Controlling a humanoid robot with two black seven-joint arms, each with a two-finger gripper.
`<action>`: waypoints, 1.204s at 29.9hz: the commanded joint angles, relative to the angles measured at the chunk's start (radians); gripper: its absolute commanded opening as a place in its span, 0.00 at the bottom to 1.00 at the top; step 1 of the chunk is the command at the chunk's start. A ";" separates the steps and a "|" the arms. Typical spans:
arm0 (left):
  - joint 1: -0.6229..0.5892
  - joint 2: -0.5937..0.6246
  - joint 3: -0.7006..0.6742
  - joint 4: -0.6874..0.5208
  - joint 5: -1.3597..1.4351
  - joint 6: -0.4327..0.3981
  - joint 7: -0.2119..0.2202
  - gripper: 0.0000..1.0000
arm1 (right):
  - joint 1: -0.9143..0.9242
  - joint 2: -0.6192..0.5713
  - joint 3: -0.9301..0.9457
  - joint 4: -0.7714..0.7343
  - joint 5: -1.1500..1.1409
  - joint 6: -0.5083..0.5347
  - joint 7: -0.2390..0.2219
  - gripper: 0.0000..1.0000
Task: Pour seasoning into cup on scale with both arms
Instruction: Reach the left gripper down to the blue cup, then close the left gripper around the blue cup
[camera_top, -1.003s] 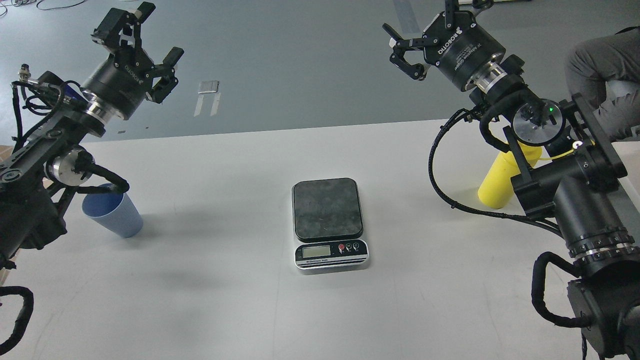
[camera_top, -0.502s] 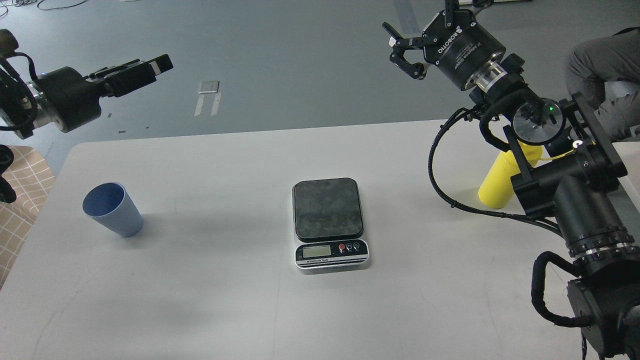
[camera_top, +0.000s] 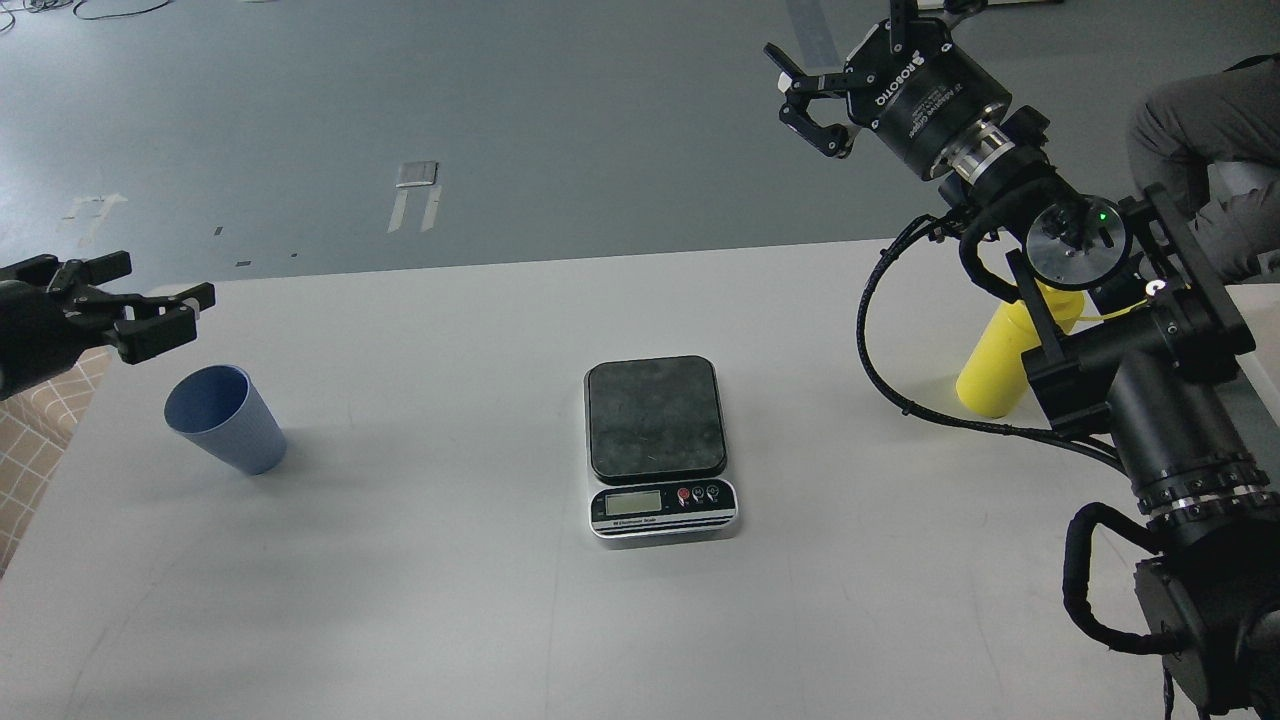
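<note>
- Left tool (camera_top: 150, 315) at 9 o'clock, high over the desk (camera_top: 450, 620) edge, fingers spread, holding nothing. Sits above and left of the cup, not touching it.
- Cup (camera_top: 225, 420) at 9 o'clock of the scale, well apart from it, standing on the desk, mouth open and tipped toward my view.
- Scale (camera_top: 655, 415) dead center on the desk, dark platform bare, LCD and buttons facing 6 o'clock.
- Right tool (camera_top: 800, 95) up at 1 o'clock, raised off the desk, fingers spread, nothing between them.
- Seasoning (camera_top: 995, 370) at 3 o'clock of the scale, on the desk, upper half hidden behind my right arm (camera_top: 1150, 400); nozzle not visible.
</note>
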 joint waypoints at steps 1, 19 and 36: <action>0.028 -0.001 0.007 0.037 -0.006 0.002 0.000 0.97 | 0.000 0.000 0.000 -0.002 0.000 0.000 0.000 1.00; 0.029 -0.045 0.120 0.110 -0.103 -0.009 0.000 0.87 | -0.005 0.000 -0.001 0.000 0.000 -0.002 0.000 1.00; 0.043 -0.097 0.148 0.183 -0.137 -0.024 0.000 0.63 | -0.005 0.000 0.000 0.000 0.000 -0.003 0.000 1.00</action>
